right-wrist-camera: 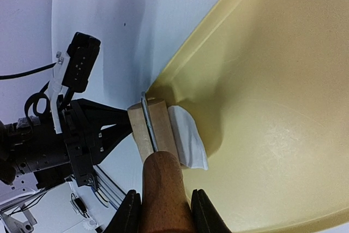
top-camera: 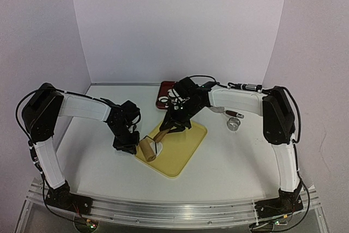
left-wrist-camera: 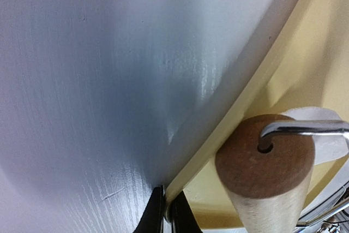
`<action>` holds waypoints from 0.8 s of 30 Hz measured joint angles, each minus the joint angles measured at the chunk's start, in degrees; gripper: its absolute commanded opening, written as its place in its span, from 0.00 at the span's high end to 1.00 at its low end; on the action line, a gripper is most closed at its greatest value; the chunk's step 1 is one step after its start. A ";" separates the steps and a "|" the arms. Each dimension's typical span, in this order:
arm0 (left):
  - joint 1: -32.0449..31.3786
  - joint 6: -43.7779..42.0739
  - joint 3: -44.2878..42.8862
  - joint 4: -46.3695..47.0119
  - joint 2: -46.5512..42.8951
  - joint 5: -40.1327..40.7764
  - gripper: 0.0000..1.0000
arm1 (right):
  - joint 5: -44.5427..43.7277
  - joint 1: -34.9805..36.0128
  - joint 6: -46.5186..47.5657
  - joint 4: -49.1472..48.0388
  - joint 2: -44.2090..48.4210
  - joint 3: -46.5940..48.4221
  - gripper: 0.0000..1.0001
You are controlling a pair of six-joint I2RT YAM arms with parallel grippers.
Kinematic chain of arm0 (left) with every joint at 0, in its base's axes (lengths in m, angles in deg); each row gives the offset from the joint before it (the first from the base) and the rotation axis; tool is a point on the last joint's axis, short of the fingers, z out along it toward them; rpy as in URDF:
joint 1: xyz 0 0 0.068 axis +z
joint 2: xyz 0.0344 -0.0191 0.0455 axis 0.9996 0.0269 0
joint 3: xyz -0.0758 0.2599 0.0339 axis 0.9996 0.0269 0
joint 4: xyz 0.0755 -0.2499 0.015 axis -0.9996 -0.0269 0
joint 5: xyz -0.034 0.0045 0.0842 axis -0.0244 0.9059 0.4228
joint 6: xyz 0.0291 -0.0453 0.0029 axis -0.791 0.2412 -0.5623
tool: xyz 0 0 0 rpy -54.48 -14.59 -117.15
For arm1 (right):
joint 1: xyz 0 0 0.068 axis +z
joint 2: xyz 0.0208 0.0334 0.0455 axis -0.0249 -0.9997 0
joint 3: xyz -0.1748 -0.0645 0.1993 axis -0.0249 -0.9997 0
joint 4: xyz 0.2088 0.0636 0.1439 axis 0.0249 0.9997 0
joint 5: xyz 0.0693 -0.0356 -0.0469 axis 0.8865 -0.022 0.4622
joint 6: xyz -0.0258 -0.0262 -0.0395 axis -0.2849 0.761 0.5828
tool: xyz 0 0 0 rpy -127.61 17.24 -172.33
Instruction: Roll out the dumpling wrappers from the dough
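Note:
A yellow board (top-camera: 180, 145) lies mid-table. On its left corner rests a wooden rolling pin (top-camera: 147, 148), its roller (right-wrist-camera: 152, 126) pressed against a small flattened white dough (right-wrist-camera: 188, 137) patch, which also shows beside the roller end (left-wrist-camera: 265, 156) as a white dough edge (left-wrist-camera: 324, 135). My right gripper (right-wrist-camera: 163, 211) is shut on the pin's brown handle (right-wrist-camera: 163, 184). My left gripper (left-wrist-camera: 168, 214) is shut on the board's rim (left-wrist-camera: 234, 91) at the left corner. Pale round dumpling wrappers (top-camera: 163, 101) lie on a red tray, partly hidden by the right arm.
The red tray (top-camera: 163, 88) stands at the back behind the board. A small metal ring cutter (top-camera: 234, 124) and a brown-handled tool (top-camera: 234, 114) lie right of the board. White walls close the back and sides. The left arm (right-wrist-camera: 60, 135) sits just left of the roller.

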 measured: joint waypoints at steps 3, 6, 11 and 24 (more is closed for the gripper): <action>0.00 0.30 0.00 0.04 0.00 0.02 1.00 | -0.14 -1.80 -0.09 -1.12 2.64 -3.99 1.00; 0.00 0.34 0.00 0.03 0.00 0.02 1.00 | -0.22 -4.27 0.10 0.06 4.44 -6.09 1.00; 0.00 0.36 -0.02 0.03 0.00 0.02 1.00 | 0.11 -5.30 0.97 3.57 2.89 -3.08 1.00; -0.01 0.46 -0.02 0.05 0.00 0.07 1.00 | -0.12 -1.13 2.94 3.42 -0.49 1.80 1.00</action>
